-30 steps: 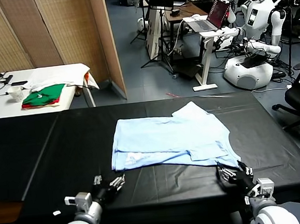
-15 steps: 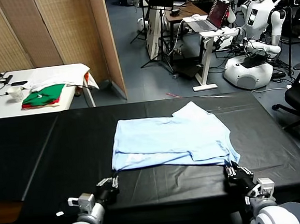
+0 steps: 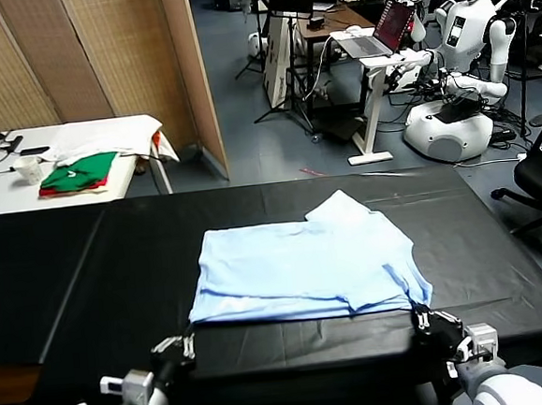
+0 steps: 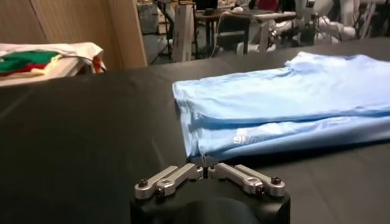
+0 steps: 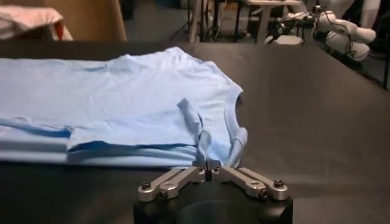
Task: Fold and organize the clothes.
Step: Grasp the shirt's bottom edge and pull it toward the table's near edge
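Bare black table [image 3: 98, 272] flanks the T-shirt [image 3: 299, 266] both sides.

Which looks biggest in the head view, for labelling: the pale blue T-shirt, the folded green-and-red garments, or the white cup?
1. Pale blue T-shirt
2. Folded green-and-red garments
3. White cup
The last two sit farther away, so only apparent size counts.

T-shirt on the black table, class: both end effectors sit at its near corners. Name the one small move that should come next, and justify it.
Probably lift both corners together and carry them away from the robot. The left end effector and right end effector are each shut on a near corner of the T-shirt, which lies flat on the black table, so the near edge looks ready to be folded over.
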Motion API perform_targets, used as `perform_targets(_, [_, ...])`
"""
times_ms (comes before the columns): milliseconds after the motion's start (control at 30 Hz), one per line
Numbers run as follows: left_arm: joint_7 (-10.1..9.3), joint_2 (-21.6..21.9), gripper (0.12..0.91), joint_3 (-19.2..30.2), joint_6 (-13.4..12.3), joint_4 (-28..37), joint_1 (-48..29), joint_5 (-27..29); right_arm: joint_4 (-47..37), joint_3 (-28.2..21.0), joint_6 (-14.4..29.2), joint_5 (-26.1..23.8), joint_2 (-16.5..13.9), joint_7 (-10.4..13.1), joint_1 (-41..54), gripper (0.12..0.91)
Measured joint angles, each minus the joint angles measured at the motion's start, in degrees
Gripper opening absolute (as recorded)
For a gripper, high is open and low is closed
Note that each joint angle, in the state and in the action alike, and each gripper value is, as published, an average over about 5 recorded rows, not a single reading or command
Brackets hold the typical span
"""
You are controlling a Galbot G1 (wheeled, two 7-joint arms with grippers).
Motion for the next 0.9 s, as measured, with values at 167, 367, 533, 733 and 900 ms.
perform_targets(167, [-0.05, 0.1, 0.144, -2.2, 0.0, -3.1, 5.0, 2.0, 2.5, 0.0, 0.2, 0.0, 0.7, 1.4, -1.7, 0.152])
perform_targets(367, [-0.20, -0.9, 0.144, -3.5, -0.4, -3.8, 7.3, 2.9, 4.6, 0.1, 0.1, 0.1, 1.8, 1.6, -3.0, 0.152])
perform_targets(533, [-0.33, -1.2, 0.144, -3.8, -0.2, -4.2, 8.0, 3.2, 6.5, 0.7, -1.9, 0.4, 2.3, 1.4, -4.4, 0.163])
perform_targets(733, [-1.17, -1.0, 0.144, -4.1, 1.6, -5.6, 8.6, 2.8, 8.7, 1.5, -3.2, 1.2, 3.3, 1.5, -5.8, 0.413])
perform_targets(900, [-1.23, -0.7, 0.251, -4.7, 3.0, -6.8, 9.0, 2.7, 10.5, 3.1, -2.7, 5.0, 3.6, 1.5, -5.2, 0.731])
